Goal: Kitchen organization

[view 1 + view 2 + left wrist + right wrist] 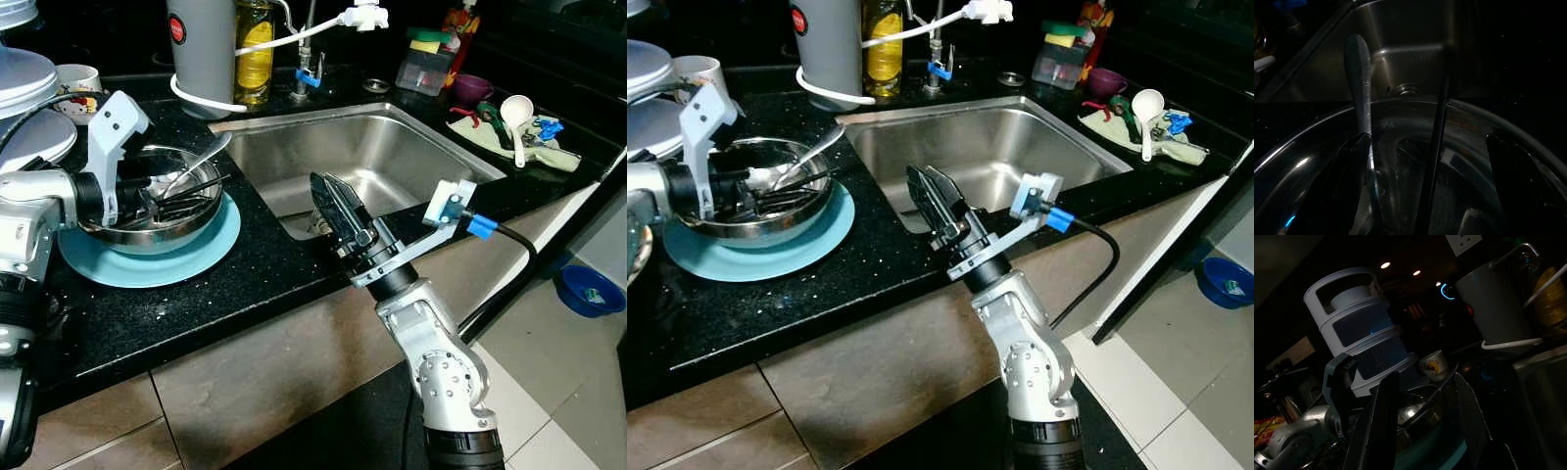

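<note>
The left gripper (157,201) reaches into a steel bowl (186,220) on the black counter (196,304), its 2 black fingers (1352,181) spread apart inside the rim and gripping nothing visible. Between them stands a thin dark rod, and just beside one finger a metal spoon (201,162) leans against the bowl's wall, handle tilted toward the sink (382,147). The bowl sits on a pale blue plate (211,255) — itself flat on the counter, just left of the basin.

The right gripper (338,211) hangs over the sink's near corner, fingers pointing up and away; they are parted, and nothing is seen in them.

Behind the basin stand a grey canister (201,49) ringed by a white cable, a bottle of yellow liquid (255,54) and the tap (309,69). Right of the sink a white ladle (516,113) rests on a folded cloth (514,142) — near a purple cup (472,88). A patterned mug (78,78) stands at the far left, and a blue bowl (588,291) lies on the tiled floor.
</note>
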You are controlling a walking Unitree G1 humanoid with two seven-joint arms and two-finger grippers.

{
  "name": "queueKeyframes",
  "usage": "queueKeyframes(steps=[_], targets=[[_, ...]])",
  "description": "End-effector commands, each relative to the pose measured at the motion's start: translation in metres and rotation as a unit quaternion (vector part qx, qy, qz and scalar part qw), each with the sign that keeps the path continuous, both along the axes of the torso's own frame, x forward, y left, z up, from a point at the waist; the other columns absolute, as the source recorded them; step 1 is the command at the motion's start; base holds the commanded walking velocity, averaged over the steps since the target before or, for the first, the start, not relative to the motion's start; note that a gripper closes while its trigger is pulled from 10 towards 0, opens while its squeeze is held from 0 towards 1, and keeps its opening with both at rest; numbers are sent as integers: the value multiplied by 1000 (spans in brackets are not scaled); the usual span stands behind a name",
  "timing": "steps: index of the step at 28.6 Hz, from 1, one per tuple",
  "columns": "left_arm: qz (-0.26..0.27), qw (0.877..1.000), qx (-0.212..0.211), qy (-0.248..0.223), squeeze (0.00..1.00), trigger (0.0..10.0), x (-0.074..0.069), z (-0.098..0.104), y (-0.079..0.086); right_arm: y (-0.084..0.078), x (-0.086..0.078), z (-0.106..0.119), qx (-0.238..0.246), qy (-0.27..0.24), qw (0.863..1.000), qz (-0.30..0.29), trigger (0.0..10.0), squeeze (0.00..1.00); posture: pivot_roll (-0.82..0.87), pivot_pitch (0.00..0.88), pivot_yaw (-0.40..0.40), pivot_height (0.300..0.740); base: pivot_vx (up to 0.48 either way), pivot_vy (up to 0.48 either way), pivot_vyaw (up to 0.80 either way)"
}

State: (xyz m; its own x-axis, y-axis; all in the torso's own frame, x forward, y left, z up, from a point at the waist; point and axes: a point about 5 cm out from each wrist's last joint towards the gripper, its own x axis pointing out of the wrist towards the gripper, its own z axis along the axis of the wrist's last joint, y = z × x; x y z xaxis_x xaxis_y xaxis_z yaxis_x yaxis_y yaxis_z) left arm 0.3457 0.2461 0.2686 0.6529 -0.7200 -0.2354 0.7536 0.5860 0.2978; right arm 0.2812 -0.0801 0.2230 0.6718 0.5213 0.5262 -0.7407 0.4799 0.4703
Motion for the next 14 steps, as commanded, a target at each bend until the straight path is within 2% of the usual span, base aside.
queueKeyframes(steps=[1, 2, 3, 4, 5, 6, 7, 8, 14], targets=[[-5, 1000, 29, 8, 0, 10000, -2, -1, 1, -5, -1, -2, -3, 4, 1000, -11, 10000, 0, 121, 23, -104, 740, 0, 0, 0], [0, 999, 40, 12, 0, 9569, -2, -1, 4, -5, -1, -3, -3, 5, 1000, -13, 10000, 0, 121, 23, -104, 740, 0, 0, 0], [0, 999, 40, 12, 0, 9569, -2, -1, 4, -5, -1, -3, -3, 5, 1000, -13, 10000, 0, 121, 23, -104, 740, 0, 0, 0], [4, 999, 47, 16, 0, 8902, -1, -1, 6, -6, -1, -3, -3, 5, 1000, -13, 10000, 0, 121, 24, -103, 740, 0, 0, 0], [4, 999, 47, 16, 0, 8902, -1, -1, 6, -6, -1, -3, -3, 5, 1000, -13, 10000, 0, 121, 24, -103, 740, 0, 0, 0], [5, 998, 54, 21, 0, 2275, -1, -2, 8, -6, -1, -3, -3, 6, 1000, -14, 10000, 0, 121, 24, -103, 740, 0, 0, 0], [5, 998, 54, 21, 0, 2275, -1, -2, 8, -6, -1, -3, -3, 6, 1000, -14, 10000, 0, 121, 24, -103, 740, 0, 0, 0], [5, 998, 55, 24, 0, 0, -1, -3, 8, -6, -1, -3, -3, 6, 1000, -15, 10000, 0, 119, 23, -103, 740, 0, 0, 0], [-3, 998, 54, 30, 0, 0, -1, -4, 7, -7, 0, -3, -4, 7, 1000, -16, 10000, 0, 116, 22, -105, 740, 0, 0, 0]])
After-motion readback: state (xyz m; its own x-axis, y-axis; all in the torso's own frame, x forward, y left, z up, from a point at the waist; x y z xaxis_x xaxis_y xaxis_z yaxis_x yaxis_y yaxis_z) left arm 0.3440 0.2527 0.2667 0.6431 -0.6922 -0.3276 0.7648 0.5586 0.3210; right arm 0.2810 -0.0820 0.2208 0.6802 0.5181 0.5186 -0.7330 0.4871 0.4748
